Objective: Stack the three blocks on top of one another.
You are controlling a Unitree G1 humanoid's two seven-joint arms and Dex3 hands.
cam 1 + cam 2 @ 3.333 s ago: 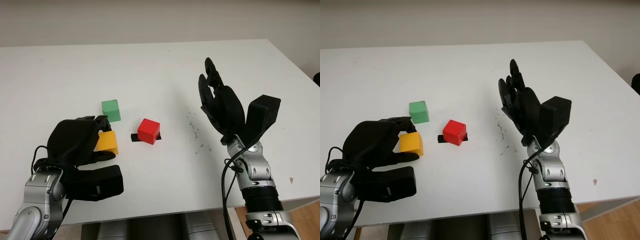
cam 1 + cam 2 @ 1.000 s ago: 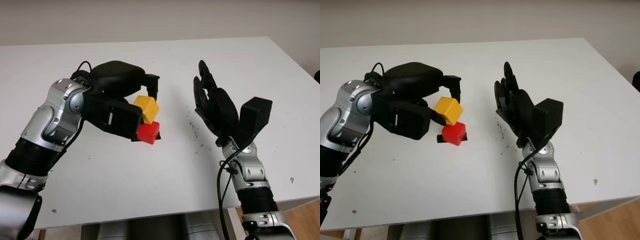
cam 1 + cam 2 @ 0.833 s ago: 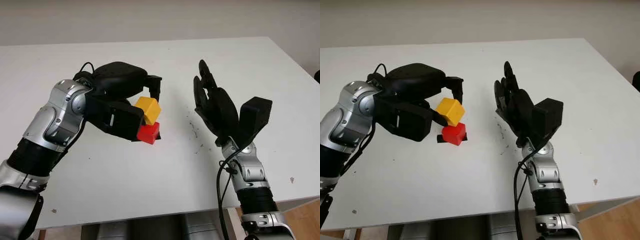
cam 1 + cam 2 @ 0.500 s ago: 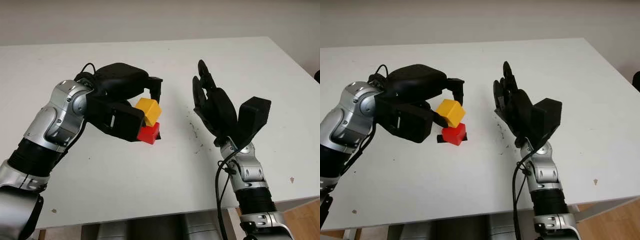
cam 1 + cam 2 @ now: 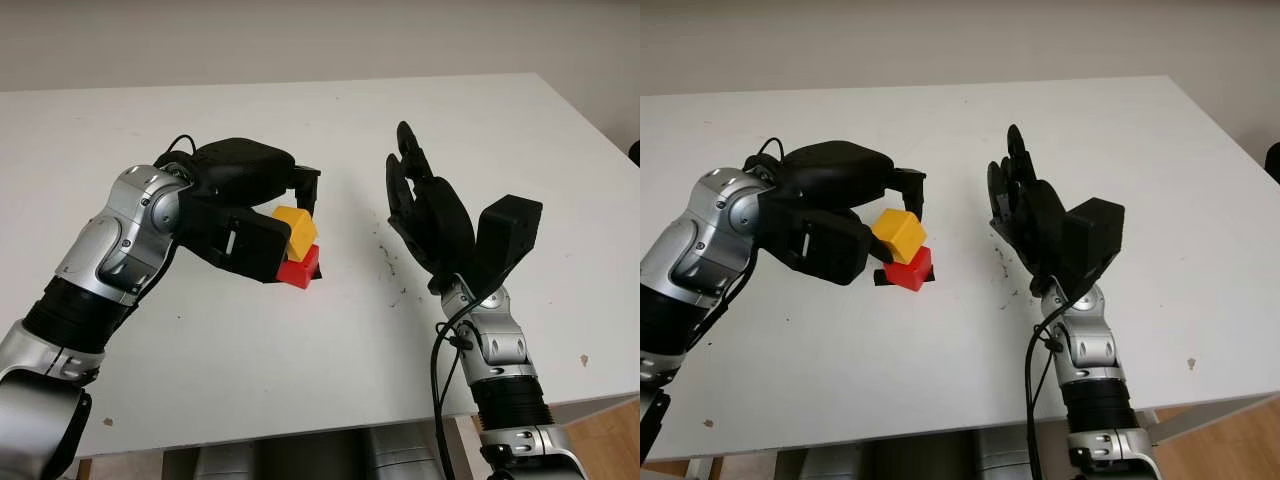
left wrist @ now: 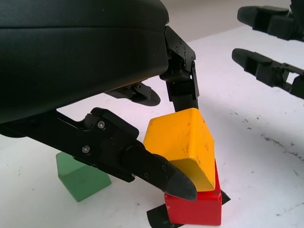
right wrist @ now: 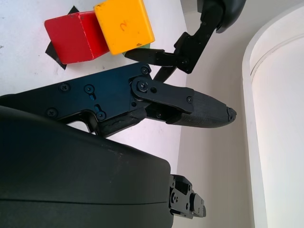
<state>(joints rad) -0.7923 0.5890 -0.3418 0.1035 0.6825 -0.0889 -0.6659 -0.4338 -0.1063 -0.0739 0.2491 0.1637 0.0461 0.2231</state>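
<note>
Yellow block [image 5: 296, 231] tilted on red block [image 5: 300, 268], left hand [image 5: 262, 205] gripping, contact unclear

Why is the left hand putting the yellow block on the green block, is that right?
Not quite. The left hand is putting the yellow block on the red block, not the green one. The left wrist view shows the green block sitting apart on the table.

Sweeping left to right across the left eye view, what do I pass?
Left hand → yellow block gripped in it, atop the red block → scuff marks → open right hand.
</note>
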